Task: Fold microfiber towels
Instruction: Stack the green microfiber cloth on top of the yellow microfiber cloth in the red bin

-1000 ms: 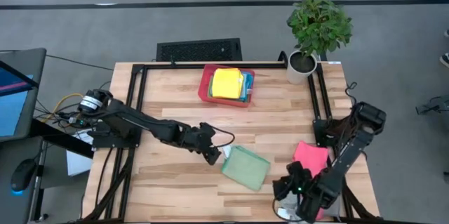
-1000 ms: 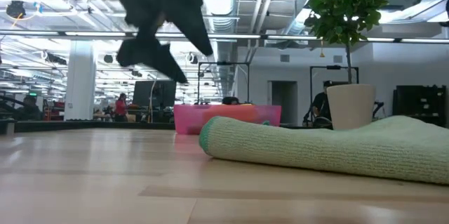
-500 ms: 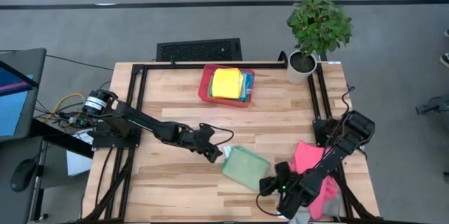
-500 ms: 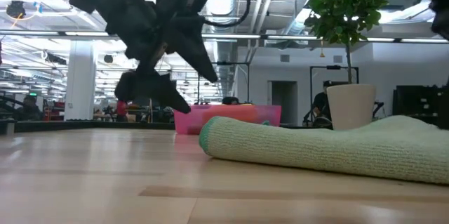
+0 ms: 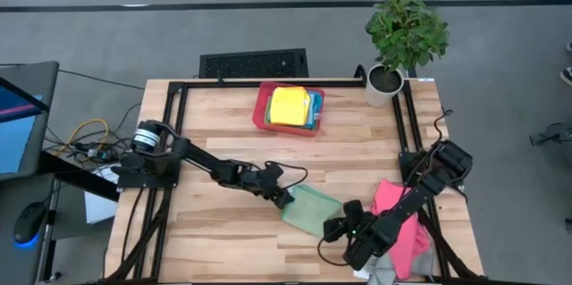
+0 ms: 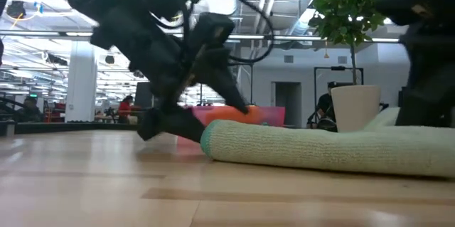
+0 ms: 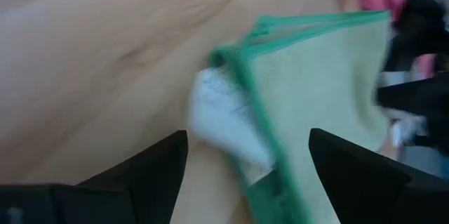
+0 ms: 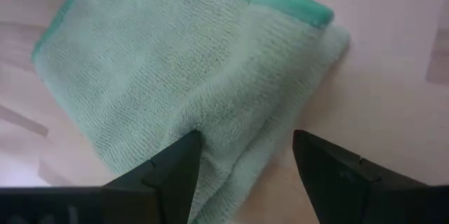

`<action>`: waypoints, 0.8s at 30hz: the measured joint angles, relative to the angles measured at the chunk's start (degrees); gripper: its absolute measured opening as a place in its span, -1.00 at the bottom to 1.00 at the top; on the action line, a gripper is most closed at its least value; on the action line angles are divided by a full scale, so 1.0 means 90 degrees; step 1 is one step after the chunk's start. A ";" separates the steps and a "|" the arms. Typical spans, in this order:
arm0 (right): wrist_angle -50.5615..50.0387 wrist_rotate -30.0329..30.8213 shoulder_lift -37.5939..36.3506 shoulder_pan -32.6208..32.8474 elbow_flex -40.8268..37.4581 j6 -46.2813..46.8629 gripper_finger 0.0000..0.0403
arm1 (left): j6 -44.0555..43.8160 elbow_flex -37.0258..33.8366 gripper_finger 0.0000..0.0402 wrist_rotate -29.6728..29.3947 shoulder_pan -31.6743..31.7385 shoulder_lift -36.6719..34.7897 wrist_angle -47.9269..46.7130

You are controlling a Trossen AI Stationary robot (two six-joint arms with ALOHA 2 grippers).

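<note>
High view: folded green towel [image 5: 308,210] lies on the table [image 5: 223,124] well short of the red tray [image 5: 261,111]. Left gripper [image 5: 283,197] at its tray-side corner, fingers spread — arm stretched low. Right gripper [image 5: 332,230] at the opposite edge, fingers apart, not gripping — arm bent back.

Green towel [image 5: 313,211]: pale green pile, darker green hem. Pink towel [image 5: 400,222]: plain bright pink. Tray [image 5: 261,111]: red, holding a yellow towel [image 5: 289,106] over a blue one [image 5: 314,109]. Table [image 5: 223,124]: light wood planks, black frame. 2 arms: dark, nearly black. Plant [image 5: 407,28]: green leaves in a white pot [image 5: 380,89]. Floor [image 5: 179,26]: grey, black lines.
</note>
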 joint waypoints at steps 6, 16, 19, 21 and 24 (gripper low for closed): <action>0.0115 -0.0112 -0.0005 0.0026 0.0000 -0.0262 0.27 | 0.0004 0.0126 0.46 0.0158 -0.0002 0.0251 0.0251; -0.0406 0.0671 -0.0316 0.0748 0.0007 0.1137 0.27 | 0.0060 0.0111 0.45 -0.0072 -0.0016 0.0271 0.0448; -0.0350 0.0666 -0.0136 0.0653 0.0005 0.1142 0.27 | 0.0158 0.0109 0.44 -0.0110 -0.0029 0.0276 0.0501; -0.0380 0.0617 -0.0085 0.0549 -0.0002 0.1125 0.27 | 0.0164 0.0109 0.44 -0.0127 -0.0043 0.0276 0.0519; -0.0329 0.0556 0.0015 0.0395 0.0001 0.1118 0.27 | 0.0163 0.0109 0.44 -0.0074 -0.0043 0.0276 0.0533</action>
